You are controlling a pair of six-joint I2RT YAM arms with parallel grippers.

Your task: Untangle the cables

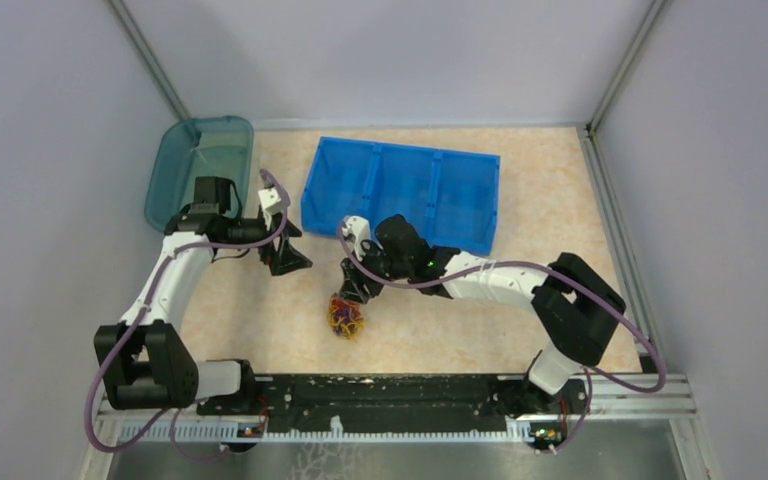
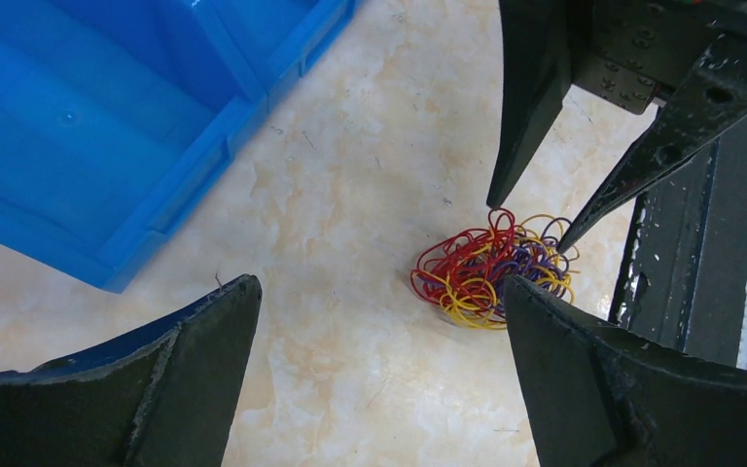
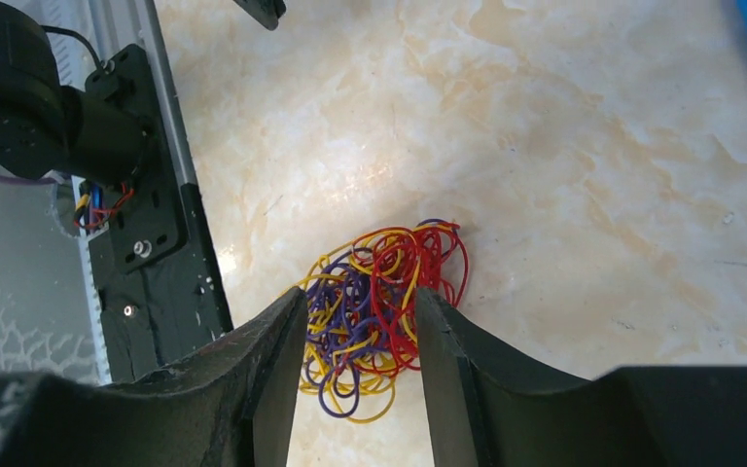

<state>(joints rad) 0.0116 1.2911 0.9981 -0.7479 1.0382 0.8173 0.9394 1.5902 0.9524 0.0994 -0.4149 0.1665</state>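
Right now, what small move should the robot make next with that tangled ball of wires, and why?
Probably close the right fingers on the cables: they straddle the tangle, not yet shut, while the left fingers hang open, apart from it.

The beige marbled counter [image 1: 560, 210] carries a small tangle of red, yellow and purple cables [image 1: 346, 318] toward its near edge. A blue three-compartment bin [image 1: 410, 149] sits at the back, with a teal translucent tub [image 1: 200, 165] near it in the far left corner.

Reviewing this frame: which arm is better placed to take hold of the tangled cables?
Right. Its pincer sits over the cables, one finger on each side of the tangle. The left pincer hangs wide open off to one side, clear of them.
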